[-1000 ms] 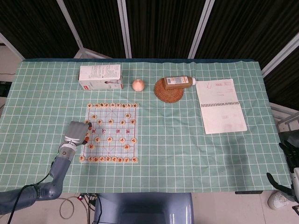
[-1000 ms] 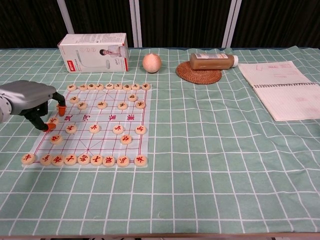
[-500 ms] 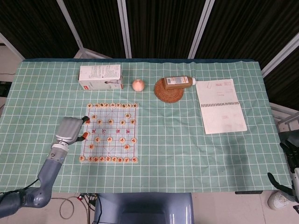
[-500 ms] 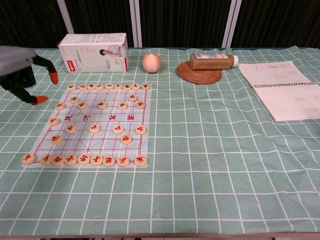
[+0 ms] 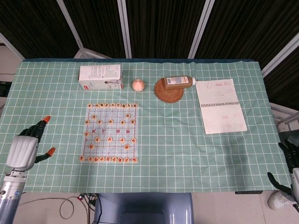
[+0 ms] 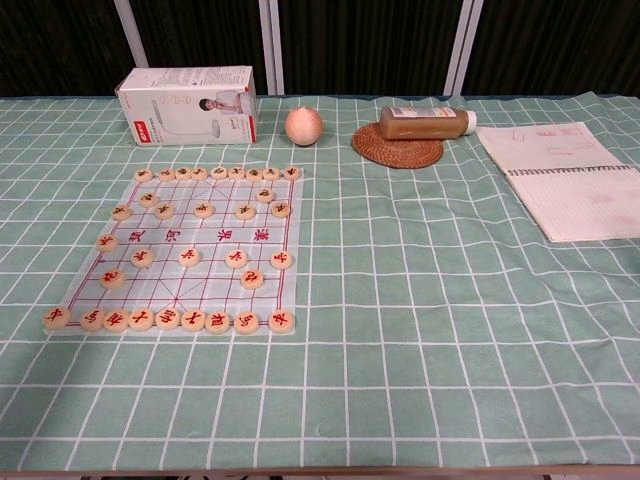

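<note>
Nothing is held by the left hand [image 5: 23, 150], fingers spread, at nine o'clock of the translucent chess board [image 5: 111, 133]; a fresh reach seems needed; the right hand is open and empty.

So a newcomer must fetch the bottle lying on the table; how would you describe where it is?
Start at the chess board, then look past its far right corner to the round woven coaster. The brown bottle lies on its side across it, white cap towards the notebook.
</note>
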Motion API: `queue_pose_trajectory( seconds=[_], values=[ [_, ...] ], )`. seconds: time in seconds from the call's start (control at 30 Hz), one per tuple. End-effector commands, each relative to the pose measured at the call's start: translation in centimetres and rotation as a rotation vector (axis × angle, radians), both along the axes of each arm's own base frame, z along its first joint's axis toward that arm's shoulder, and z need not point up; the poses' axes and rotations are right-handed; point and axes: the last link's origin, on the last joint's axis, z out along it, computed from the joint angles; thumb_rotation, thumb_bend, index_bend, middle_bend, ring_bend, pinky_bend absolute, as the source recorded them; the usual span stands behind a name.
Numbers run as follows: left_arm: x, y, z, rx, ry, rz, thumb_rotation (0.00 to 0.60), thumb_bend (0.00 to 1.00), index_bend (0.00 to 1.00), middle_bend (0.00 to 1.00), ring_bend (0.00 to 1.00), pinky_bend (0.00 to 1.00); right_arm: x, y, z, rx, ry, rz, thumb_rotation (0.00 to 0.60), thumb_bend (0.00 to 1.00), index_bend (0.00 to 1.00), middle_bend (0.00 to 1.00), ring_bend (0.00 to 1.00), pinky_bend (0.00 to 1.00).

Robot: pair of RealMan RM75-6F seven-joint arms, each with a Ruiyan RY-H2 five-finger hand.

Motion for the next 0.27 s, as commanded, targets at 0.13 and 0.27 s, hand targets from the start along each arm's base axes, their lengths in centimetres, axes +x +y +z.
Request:
queue_pose_trajectory(
  seconds=[0.13, 0.27],
  values=[
    [-2.1, -3.3, 0.7, 0.017, 0.035, 0.045, 0.600, 0.02, 0.00, 0.00, 0.00, 0.00, 0.1, 0.2, -0.1, -0.012, 0.021, 0.014, 0.600, 0.37, 0.00, 0.00, 0.00, 0.00],
    [-2.9, -3.6, 0.6, -0.006, 0.014, 0.086, 0.600, 0.02, 0.00, 0.00, 0.00, 0.00, 0.2, 0.1, -0.1, -0.016, 0.022, 0.020, 0.600, 0.37, 0.00, 0.00, 0.00, 0.00]
  ],
)
